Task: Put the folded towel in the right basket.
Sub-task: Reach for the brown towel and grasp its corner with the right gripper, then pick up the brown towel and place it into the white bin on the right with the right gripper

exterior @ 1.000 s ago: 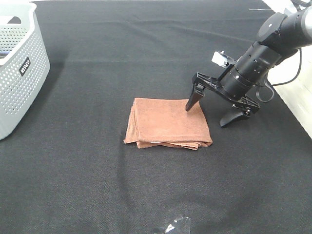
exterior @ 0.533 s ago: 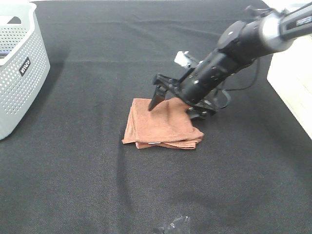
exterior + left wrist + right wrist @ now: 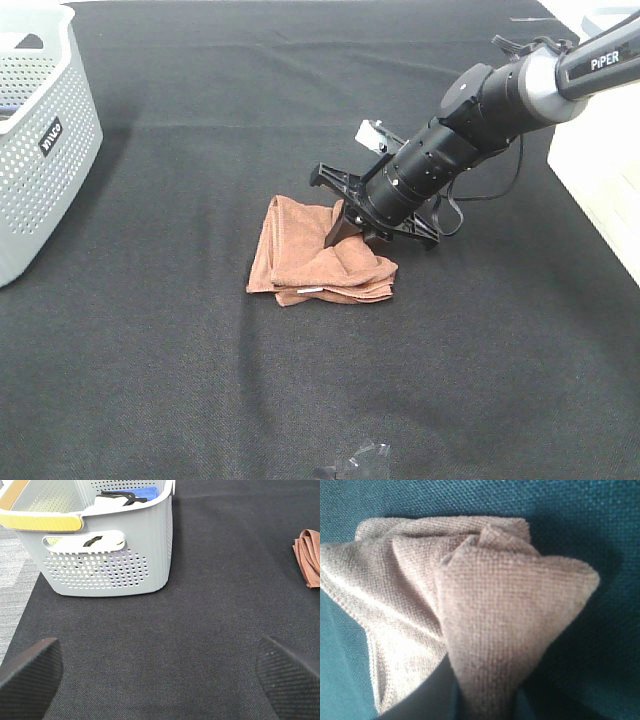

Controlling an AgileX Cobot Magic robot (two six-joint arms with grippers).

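The brown folded towel lies mid-table on the black cloth, bunched up on its right side. My right gripper comes in from the right and is shut on a pinched-up fold of it. In the right wrist view the towel fills the frame, with a ridge rising between the fingers. My left gripper is open and empty, with its pads wide apart over bare cloth. It faces the towel's edge from far off. The right basket is partly in view at the right edge.
A grey perforated basket stands at the far left edge; the left wrist view shows clothes inside it. The right basket's pale side borders the cloth on the right. A clear plastic scrap lies at the front edge.
The right arm swept left across the towel, pushing its right side into a bunch. The gripper went from wide open to closed on the raised fold.
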